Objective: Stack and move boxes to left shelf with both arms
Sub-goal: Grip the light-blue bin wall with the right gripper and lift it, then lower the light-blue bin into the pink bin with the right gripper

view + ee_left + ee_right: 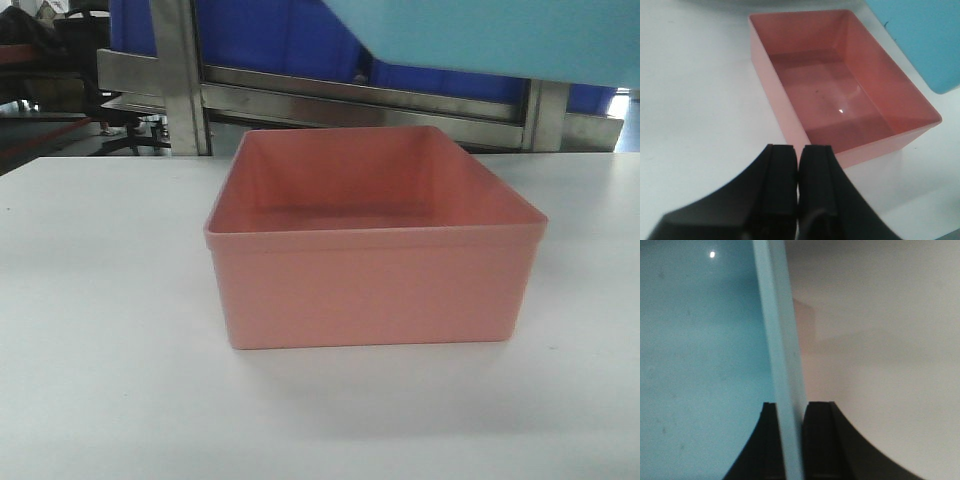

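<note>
Two tubs, two grippers, one white table (100, 300).

1. Left gripper (797, 150): black fingers pressed together with nothing between them, poised over bare tabletop. The salmon pink tub (830, 85) lies just ahead and slightly to its right, its near short wall closest to the fingertips. It is not gripped.
2. Salmon pink tub: upright, open side up, empty, resting flat at the centre of the table.
3. Behind the table: grey steel rack (360, 100) with dark blue bins (270, 35) on it.
4. Light blue tub (500, 35): off the table, tilted, above and to the right of the pink tub and apart from it.
5. Right gripper (790, 407): one black finger on each face of the light blue tub's side wall, clamped on it. The tub's interior is to the left of the wall.
</note>
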